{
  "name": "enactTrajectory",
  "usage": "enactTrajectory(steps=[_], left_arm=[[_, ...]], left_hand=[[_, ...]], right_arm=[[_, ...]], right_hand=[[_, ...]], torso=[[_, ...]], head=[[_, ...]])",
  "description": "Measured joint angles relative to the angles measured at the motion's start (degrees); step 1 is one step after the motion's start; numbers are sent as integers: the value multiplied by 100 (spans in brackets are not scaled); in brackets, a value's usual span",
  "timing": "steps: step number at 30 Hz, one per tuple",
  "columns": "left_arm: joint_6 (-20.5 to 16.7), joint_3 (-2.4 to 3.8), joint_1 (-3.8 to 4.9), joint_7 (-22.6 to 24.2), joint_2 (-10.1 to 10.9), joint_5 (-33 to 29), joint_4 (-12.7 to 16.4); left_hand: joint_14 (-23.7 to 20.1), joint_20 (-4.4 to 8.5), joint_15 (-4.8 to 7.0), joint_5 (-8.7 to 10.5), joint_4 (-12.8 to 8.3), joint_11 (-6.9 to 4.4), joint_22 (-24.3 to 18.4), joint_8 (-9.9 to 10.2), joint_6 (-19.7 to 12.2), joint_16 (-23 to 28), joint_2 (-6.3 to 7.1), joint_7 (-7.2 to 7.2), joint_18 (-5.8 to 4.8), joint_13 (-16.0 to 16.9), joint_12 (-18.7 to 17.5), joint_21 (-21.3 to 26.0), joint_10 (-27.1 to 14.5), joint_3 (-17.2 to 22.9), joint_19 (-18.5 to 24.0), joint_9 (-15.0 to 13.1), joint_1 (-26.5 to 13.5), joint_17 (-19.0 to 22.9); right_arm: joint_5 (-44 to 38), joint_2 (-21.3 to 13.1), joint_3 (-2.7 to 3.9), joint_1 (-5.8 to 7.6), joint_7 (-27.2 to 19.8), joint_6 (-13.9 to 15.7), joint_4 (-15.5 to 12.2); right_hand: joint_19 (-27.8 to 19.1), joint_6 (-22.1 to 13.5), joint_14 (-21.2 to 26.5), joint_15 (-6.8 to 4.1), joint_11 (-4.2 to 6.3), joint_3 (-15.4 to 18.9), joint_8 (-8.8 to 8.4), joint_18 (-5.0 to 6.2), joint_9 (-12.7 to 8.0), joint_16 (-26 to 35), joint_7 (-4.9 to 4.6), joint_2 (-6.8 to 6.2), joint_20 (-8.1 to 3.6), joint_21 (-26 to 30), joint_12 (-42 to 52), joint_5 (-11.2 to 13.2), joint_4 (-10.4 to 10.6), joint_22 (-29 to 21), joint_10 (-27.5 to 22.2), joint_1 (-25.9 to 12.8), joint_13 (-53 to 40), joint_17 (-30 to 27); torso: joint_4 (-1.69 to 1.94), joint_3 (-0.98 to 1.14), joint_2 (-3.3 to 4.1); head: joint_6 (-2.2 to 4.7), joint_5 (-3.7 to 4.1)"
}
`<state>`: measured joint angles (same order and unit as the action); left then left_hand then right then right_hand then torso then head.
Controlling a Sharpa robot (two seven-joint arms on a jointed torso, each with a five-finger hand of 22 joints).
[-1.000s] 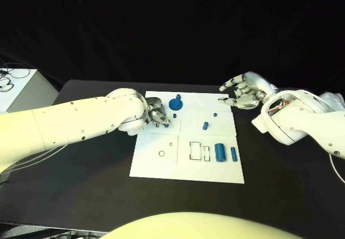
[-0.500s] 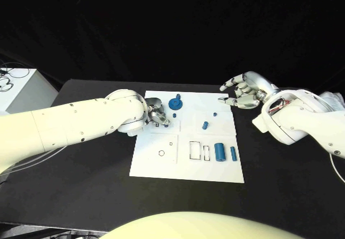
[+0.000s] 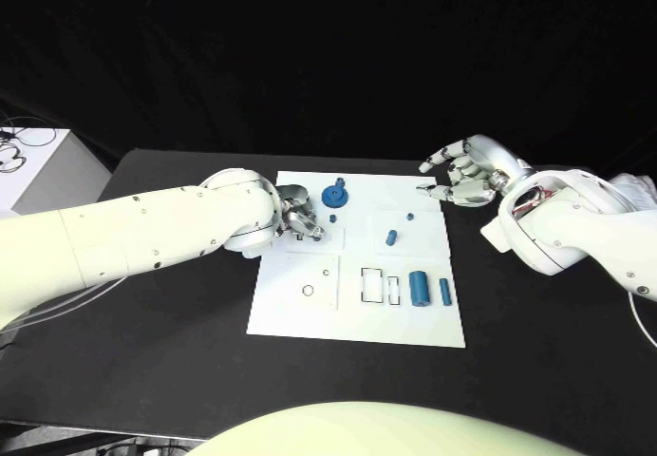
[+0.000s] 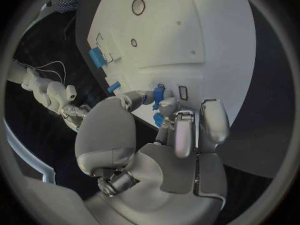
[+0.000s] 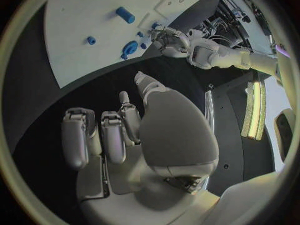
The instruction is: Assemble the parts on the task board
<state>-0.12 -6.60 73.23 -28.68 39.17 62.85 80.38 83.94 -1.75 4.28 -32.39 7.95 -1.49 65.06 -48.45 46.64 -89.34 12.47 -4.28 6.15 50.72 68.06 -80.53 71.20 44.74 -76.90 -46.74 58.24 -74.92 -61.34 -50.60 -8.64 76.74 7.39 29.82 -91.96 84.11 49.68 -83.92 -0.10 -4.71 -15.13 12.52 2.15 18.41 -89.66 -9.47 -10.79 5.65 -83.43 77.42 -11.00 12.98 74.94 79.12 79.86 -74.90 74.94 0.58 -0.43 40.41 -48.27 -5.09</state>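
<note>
On the black table (image 3: 164,313) lies the white board (image 3: 359,318). The left hand (image 3: 299,222) pinches a small blue peg (image 4: 159,92) at its fingertips, just above the board's edge. The right hand (image 3: 465,176) hangs farther off, fingers curled, holding nothing.

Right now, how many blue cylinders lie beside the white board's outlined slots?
2: thick blue cylinder, then thin blue cylinder, side by side right of the slots; none seems hidden.

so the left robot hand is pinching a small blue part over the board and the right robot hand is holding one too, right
Not quite. The left robot hand does pinch a small blue part over the board, but the right robot hand holds nothing, as the right wrist view shows; it hovers off the board's far right corner.
</note>
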Motion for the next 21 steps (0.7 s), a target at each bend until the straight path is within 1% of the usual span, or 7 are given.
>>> enactTrajectory(steps=[6, 12, 17, 21], left_arm=[[46, 27, -6, -8, 18, -54, 2], [116, 50, -8, -24, 36, -119, 10], [189, 58, 3, -39, 41, -159, 8], [236, 62, 10, -48, 40, -174, 6]], left_hand=[[0, 0, 0, -2, 0, -15, 0, -8, 0, 0, 0, 0, 0, 1, 0, -19, 29, 0, 0, 0, 0, 0], [22, 0, 21, -1, 0, -14, -1, -8, 21, 0, -1, -20, 0, 8, 0, -19, 29, 0, 0, 0, 1, 0], [22, 0, 21, -1, 0, -14, -1, -8, 21, 0, -1, -19, 0, 8, 0, -19, 29, 0, 0, 0, 1, 0], [22, 0, 21, 0, 0, -14, -1, -7, 21, 0, -1, -19, 0, 8, 0, -19, 29, 0, 0, 0, 1, 0]], right_arm=[[0, 7, 0, -18, 0, -7, 11], [1, 15, 0, -21, 2, -16, 27], [1, 25, 0, -25, 5, -23, 40], [1, 38, 0, -29, 6, -29, 52]], right_hand=[[0, 0, 0, 0, 0, 0, 0, 0, 0, 0, 0, 0, 0, 0, 0, 0, 0, -1, 0, 0, 0, 0], [0, 0, 0, 0, 0, 0, 0, 0, 0, 0, 0, 0, 0, 0, 0, 0, 0, -1, 0, 0, 0, 0], [0, 0, 0, 0, 0, 0, 0, 0, 1, 0, 0, 0, 0, 0, 0, 0, 0, -1, 0, 0, 0, -1], [0, 0, 0, 0, 7, -2, 0, 0, -2, 19, 0, 0, 0, 0, 0, -21, 2, -2, -7, 0, 0, -1]], torso=[[-8, 1, 0], [-8, 2, 0], [-6, 9, -1], [-2, 9, 0]], head=[[-2, -9], [-16, -10], [-33, -4], [-34, 4]])
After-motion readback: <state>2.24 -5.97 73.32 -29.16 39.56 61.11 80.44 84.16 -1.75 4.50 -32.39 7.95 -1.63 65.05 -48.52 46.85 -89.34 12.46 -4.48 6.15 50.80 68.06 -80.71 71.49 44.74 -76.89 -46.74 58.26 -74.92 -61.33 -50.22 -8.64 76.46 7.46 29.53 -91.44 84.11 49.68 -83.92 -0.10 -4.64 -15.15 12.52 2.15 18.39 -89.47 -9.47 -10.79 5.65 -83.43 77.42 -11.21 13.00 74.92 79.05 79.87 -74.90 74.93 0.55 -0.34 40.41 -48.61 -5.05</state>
